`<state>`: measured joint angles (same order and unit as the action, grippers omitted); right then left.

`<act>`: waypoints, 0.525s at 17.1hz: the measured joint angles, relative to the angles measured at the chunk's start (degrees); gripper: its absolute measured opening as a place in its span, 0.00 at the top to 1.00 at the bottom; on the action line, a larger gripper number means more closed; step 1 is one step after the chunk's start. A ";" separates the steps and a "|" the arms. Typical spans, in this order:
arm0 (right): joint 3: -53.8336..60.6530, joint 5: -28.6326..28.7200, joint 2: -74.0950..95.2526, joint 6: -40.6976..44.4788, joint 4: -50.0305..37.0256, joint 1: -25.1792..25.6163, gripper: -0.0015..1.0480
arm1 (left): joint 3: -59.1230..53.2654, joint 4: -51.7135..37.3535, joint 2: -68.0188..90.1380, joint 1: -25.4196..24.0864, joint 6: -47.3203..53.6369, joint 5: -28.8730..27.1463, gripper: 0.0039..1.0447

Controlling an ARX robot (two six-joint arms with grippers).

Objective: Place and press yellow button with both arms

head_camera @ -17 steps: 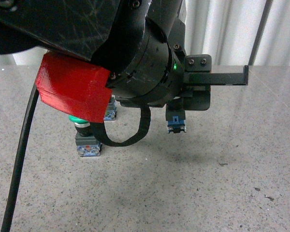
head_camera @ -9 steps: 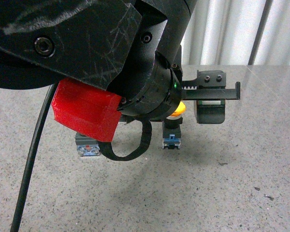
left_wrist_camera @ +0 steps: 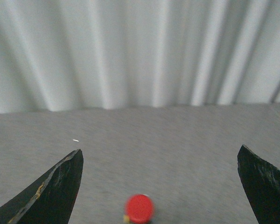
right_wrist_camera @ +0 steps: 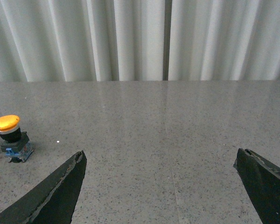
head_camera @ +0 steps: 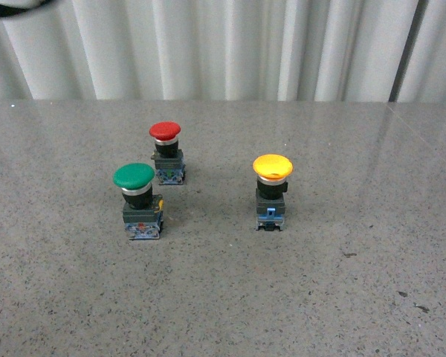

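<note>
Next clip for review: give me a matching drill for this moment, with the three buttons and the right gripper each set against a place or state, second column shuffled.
Column one:
1. yellow button
2. green button
3. red button
4. right gripper

Column two:
A. farthest back on the table
B. open, holding nothing
C. rightmost of the three in the front view
D. leftmost of the three in the front view

Pairs: 1-C, 2-D, 3-A, 4-B.
</note>
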<state>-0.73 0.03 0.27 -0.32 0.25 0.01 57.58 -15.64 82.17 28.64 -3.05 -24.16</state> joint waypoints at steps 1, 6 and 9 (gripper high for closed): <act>0.00 0.00 0.00 0.00 0.00 0.00 0.06 | -1.66 -1.64 -2.45 -1.92 2.05 -0.74 0.06; 0.00 0.00 0.00 0.00 0.00 0.00 0.06 | -11.61 -3.48 -16.46 -8.90 5.16 4.50 0.18; 0.00 0.00 0.00 0.00 -0.04 0.00 0.06 | -30.38 -4.66 -35.78 -17.27 3.48 10.99 0.51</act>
<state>-0.73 0.03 0.27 -0.32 0.21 0.01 27.20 -20.29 46.39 11.38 0.43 -13.17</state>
